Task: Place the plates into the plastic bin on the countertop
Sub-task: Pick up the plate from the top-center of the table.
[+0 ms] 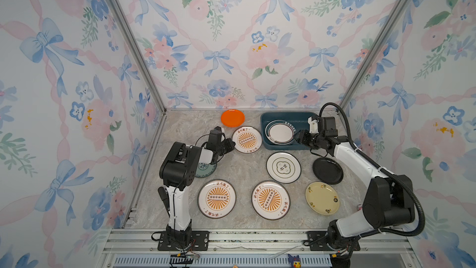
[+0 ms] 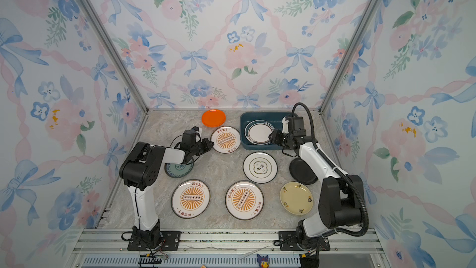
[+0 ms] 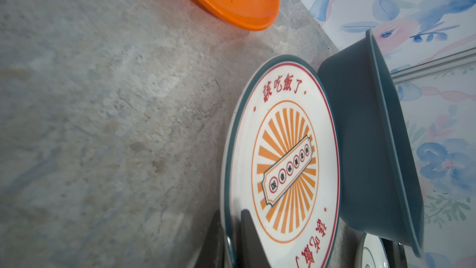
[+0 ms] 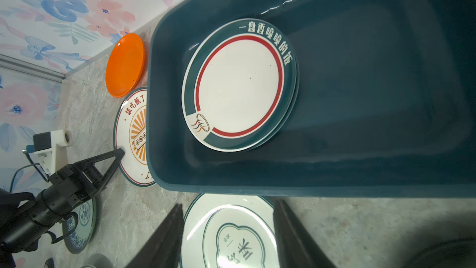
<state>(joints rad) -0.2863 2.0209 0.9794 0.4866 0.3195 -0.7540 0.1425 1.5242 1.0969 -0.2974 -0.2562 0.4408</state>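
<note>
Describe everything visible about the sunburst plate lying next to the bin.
The sunburst plate is round, glossy, ceramic-looking: white, with orange rays around a slanted label, red characters, a red ring and a dark teal rim. It lies roughly flat on the countertop, beside the orange plate, its edge at or touching the outer wall of the plastic bin. The left claw grips its rim opposite the bin, a finger on either side.

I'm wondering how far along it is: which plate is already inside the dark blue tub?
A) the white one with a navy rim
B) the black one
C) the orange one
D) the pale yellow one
A: the navy-rimmed white plate lies inside the tub, as the right wrist view shows.
</note>
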